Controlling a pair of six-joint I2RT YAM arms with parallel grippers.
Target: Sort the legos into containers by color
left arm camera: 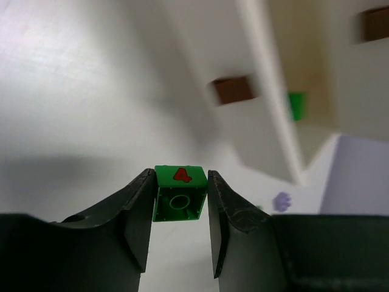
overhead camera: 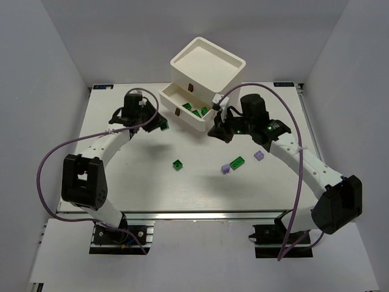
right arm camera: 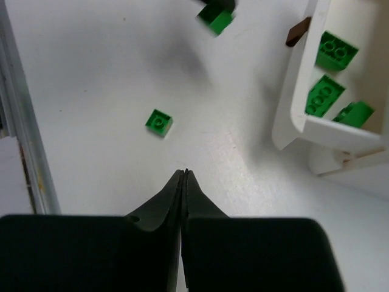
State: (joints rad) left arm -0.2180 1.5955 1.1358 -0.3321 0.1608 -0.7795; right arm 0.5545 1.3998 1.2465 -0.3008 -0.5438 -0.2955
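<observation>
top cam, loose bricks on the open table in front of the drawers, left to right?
lone green brick → left lavender brick → long green brick → right lavender brick

six green bricks (overhead camera: 177, 163) show: three in the open drawer (overhead camera: 173, 97), two loose on the table (overhead camera: 152, 182), one in the left gripper (left arm camera: 179, 176). two lavender bricks (overhead camera: 225, 168). one white cabinet (overhead camera: 203, 82), two dark pulls (overhead camera: 189, 87).
</observation>
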